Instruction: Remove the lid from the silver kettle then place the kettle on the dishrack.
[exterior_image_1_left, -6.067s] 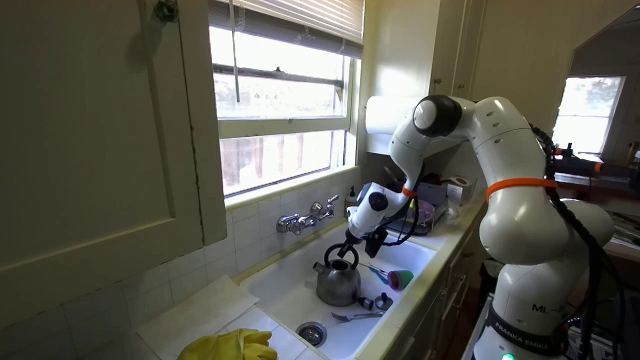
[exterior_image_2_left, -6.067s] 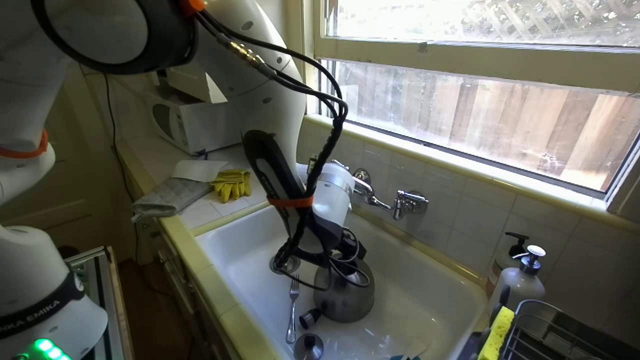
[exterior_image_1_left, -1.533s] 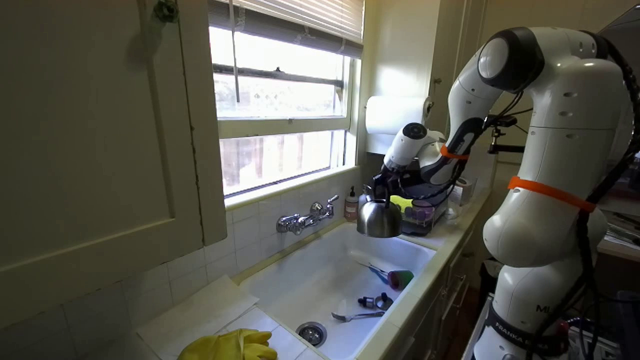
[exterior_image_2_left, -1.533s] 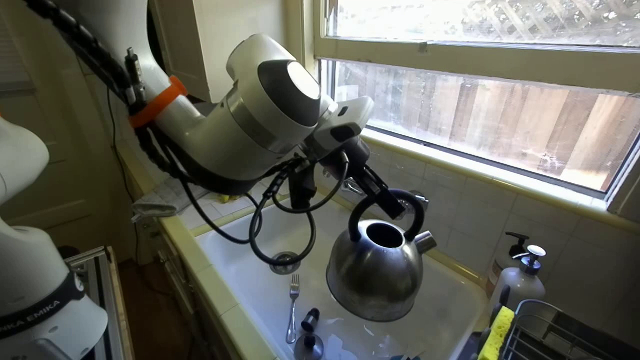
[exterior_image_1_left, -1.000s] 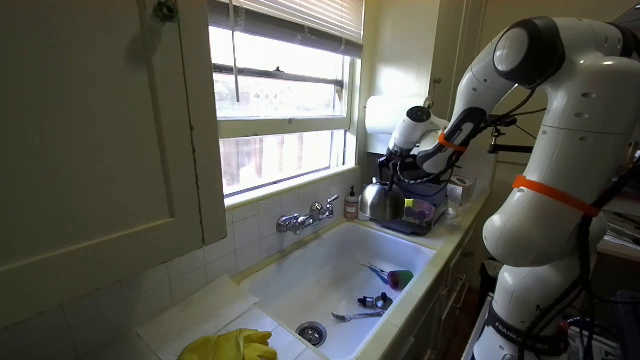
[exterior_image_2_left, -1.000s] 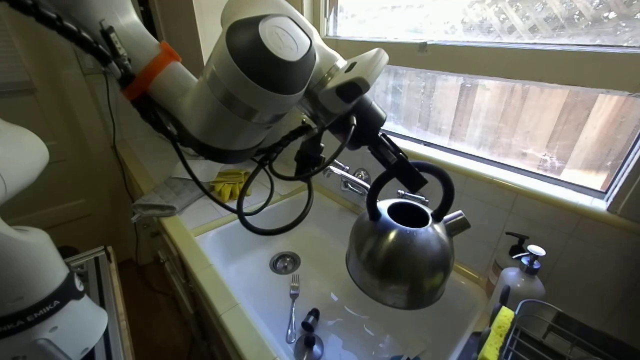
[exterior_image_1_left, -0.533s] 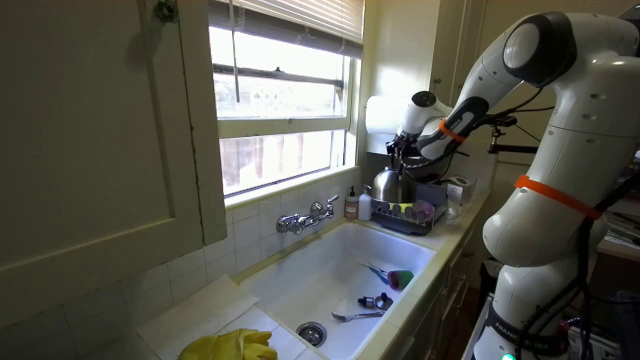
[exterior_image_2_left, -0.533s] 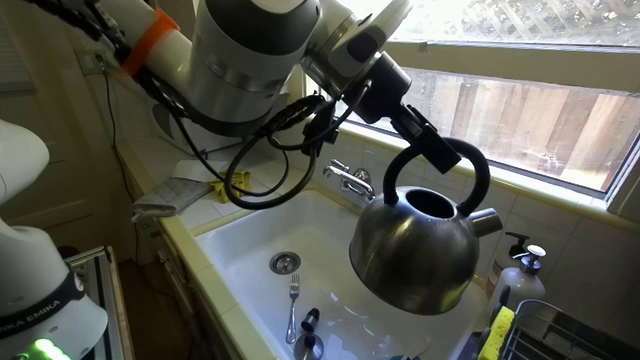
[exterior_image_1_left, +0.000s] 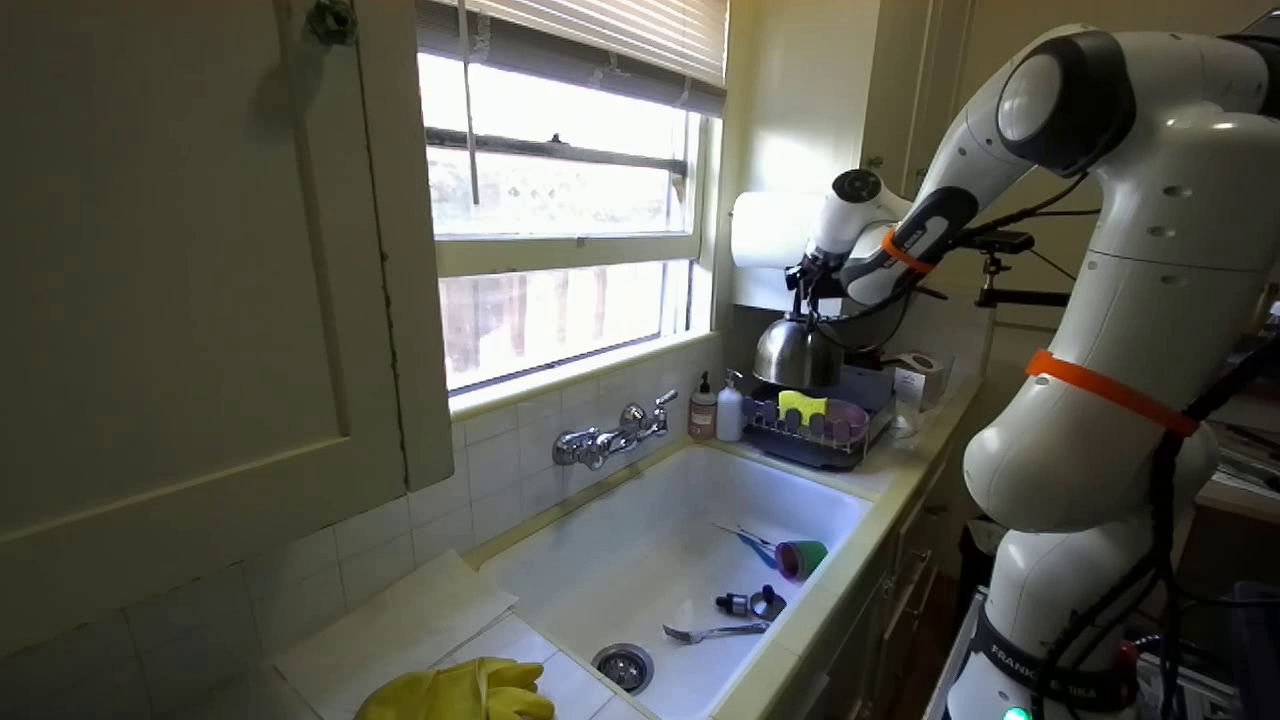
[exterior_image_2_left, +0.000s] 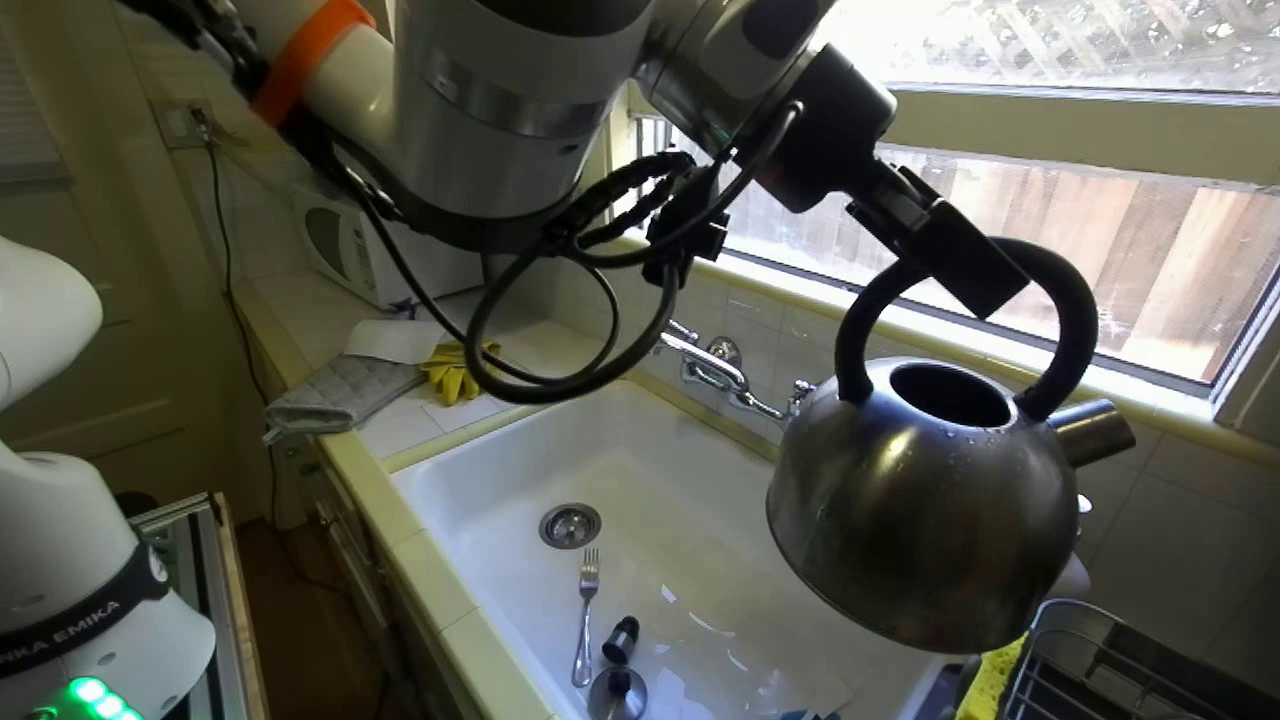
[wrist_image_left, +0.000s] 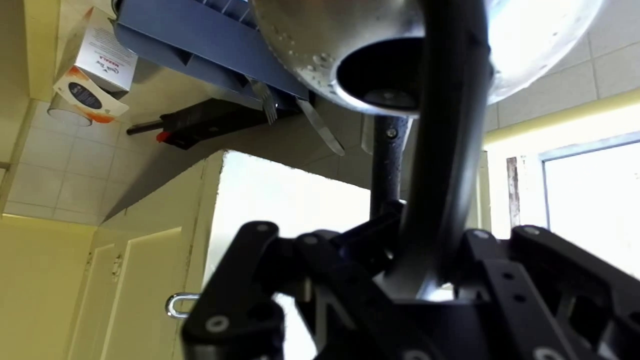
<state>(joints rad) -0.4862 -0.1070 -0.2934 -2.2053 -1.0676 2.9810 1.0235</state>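
Placing step, evidently: hand (exterior_image_2_left: 982, 272) pinches the lidless kettle (exterior_image_2_left: 925, 520) by its handle (exterior_image_2_left: 1074, 320), suspended near the rack (exterior_image_1_left: 800, 450). Next: centre over rack, lower.

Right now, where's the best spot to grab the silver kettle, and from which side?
I'd hold the silver kettle by the top of its dark arched handle, coming from above, with the jaws pinching it from both sides, as they do here. The slim arch leaves space over the open top; the wide, rounded body looks harder to pinch.
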